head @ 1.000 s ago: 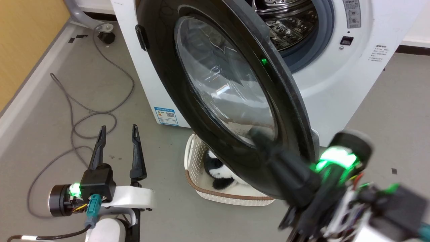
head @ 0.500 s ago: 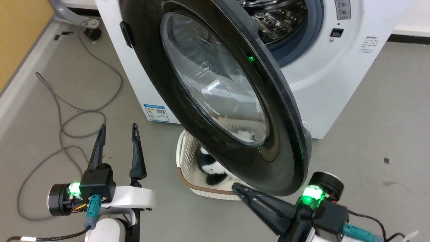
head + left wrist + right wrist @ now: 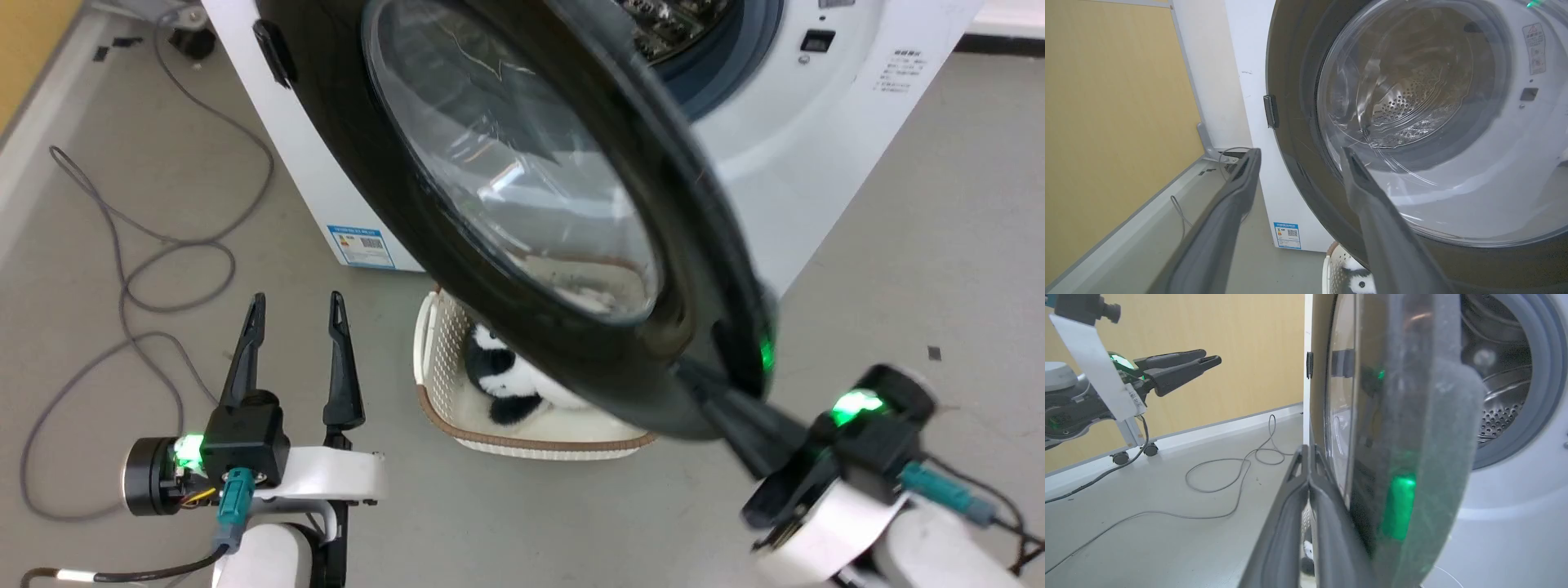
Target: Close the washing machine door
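Observation:
The washing machine door (image 3: 343, 131), glossy black with a bulging glass window, stands swung open in front of the white washer (image 3: 824, 155). My right gripper (image 3: 695, 377) is shut with nothing in it, and its fingers lie against the door's lower outer face near the rim. In the right wrist view the shut fingertips (image 3: 1306, 454) rest beside the glass of the door (image 3: 1412, 416), with the drum opening (image 3: 1506, 396) behind. My left gripper (image 3: 294, 322) is open and apart from the door, low at the left. Its fingers (image 3: 1241, 183) point toward the door (image 3: 1290, 134).
A white basket (image 3: 431, 351) holding a black-and-white plush (image 3: 498, 384) sits on the floor under the door. Grey cable (image 3: 122, 269) loops over the floor at the left, beside a yellow wall (image 3: 1106, 122). My left gripper (image 3: 1204, 363) also appears in the right wrist view.
The head camera has shifted. My right gripper, shut, moved down and sideways, and is now against the door's lower rim. The left gripper has kept its pose.

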You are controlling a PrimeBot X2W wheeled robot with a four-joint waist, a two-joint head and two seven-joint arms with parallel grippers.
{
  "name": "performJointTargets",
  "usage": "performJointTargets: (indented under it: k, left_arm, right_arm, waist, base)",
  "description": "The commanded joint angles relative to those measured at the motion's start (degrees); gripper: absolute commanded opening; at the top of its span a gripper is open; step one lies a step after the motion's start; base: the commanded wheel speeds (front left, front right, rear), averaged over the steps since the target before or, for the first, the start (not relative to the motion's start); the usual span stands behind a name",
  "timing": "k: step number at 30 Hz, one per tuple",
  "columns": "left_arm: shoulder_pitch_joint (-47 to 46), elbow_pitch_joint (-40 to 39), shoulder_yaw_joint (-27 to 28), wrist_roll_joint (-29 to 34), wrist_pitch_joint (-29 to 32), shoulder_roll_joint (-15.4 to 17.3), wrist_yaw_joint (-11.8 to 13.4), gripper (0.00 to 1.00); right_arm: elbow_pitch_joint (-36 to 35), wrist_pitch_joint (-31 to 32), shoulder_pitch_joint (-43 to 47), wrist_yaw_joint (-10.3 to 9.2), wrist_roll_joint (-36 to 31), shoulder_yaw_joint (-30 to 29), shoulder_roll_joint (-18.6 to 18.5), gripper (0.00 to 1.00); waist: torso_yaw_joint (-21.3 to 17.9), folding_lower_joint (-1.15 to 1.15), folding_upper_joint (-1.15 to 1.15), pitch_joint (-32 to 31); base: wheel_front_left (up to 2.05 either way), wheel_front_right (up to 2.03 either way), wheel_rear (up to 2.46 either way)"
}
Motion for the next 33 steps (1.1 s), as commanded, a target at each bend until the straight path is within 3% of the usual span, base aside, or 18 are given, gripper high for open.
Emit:
performJointTargets:
  k: [1,10,33]
  left_arm:
    - [-0.79,-0.32,-0.01,0.39,-0.25,-0.24,-0.16,1.0]
    - [-2.9,-1.3,-0.66,0.45,-0.25,-0.52,-0.09,1.0]
    - [-11.61,-3.67,-3.41,0.53,-0.25,-0.97,0.14,1.0]
  right_arm:
    - [0.41,-0.25,-0.55,-0.1,-0.38,-1.57,0.01,0.0]
    - [5.51,-0.25,-5.7,-0.1,-2.44,-10.52,-0.03,0.0]
    - [22.33,-0.25,-32.96,-0.1,-3.69,-21.97,-0.66,0.0]
  waist:
    - [-0.15,0.0,0.0,0.65]
    - [-0.46,0.0,0.0,5.5]
    - [1.23,0.0,0.0,19.44]
  base:
    - [0.0,0.0,0.0]
    - [0.0,0.0,0.0]
    - [0.0,0.0,0.0]
